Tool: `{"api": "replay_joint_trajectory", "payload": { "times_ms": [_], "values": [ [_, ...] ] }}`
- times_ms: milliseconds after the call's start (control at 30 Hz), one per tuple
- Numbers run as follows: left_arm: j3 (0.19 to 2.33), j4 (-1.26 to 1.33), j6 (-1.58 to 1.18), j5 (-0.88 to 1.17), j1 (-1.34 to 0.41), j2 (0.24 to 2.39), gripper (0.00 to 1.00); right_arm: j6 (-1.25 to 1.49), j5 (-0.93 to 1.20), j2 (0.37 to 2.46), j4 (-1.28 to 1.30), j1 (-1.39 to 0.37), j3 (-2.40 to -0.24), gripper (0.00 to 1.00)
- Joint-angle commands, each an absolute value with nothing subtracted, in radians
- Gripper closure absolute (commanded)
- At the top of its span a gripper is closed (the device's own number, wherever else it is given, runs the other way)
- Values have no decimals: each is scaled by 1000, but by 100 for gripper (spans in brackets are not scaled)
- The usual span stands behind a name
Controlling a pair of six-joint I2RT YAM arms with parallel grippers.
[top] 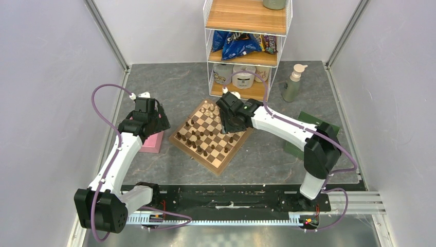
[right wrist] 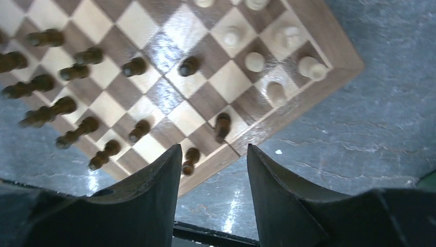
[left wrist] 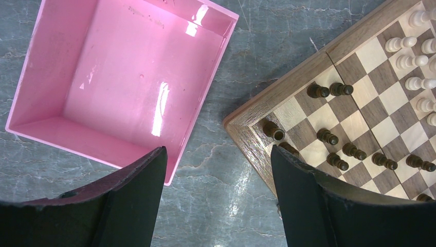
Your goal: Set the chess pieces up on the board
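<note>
The right gripper (right wrist: 212, 154) hung part-open and empty over the chessboard (right wrist: 329, 51) at lower centre, with a dark chess piece (right wrist: 190, 160) just beyond its fingertips. Rising straight up would probably spare it. The left gripper (left wrist: 218, 154) gaped wide and empty by the pink tray (left wrist: 31, 77).

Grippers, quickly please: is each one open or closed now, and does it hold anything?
Left gripper: open, holding nothing.
Right gripper: open, nothing between its fingers.
</note>
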State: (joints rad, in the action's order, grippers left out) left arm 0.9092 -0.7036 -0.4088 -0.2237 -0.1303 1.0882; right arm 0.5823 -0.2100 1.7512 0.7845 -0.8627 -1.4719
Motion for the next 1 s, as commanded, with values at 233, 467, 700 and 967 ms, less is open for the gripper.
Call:
{"api": "replay_joint_trajectory", "payload": {
  "times_ms": [233, 467, 700, 967],
  "values": [
    [900, -676, -400, -209, -124, 1086, 20, 635, -180, 1779, 794, -809, -1433, 43],
    [904, -676, -400, -208, -124, 1090, 20, 646, -155, 1831, 797, -807, -1451, 49],
    [904, -676, -398, -209, -124, 1089, 20, 647, -156, 1869, 802, -807, -1457, 59],
    [902, -676, -399, -210, -125, 1088, 20, 634, -175, 1881, 804, -807, -1458, 72]
  ]
}}
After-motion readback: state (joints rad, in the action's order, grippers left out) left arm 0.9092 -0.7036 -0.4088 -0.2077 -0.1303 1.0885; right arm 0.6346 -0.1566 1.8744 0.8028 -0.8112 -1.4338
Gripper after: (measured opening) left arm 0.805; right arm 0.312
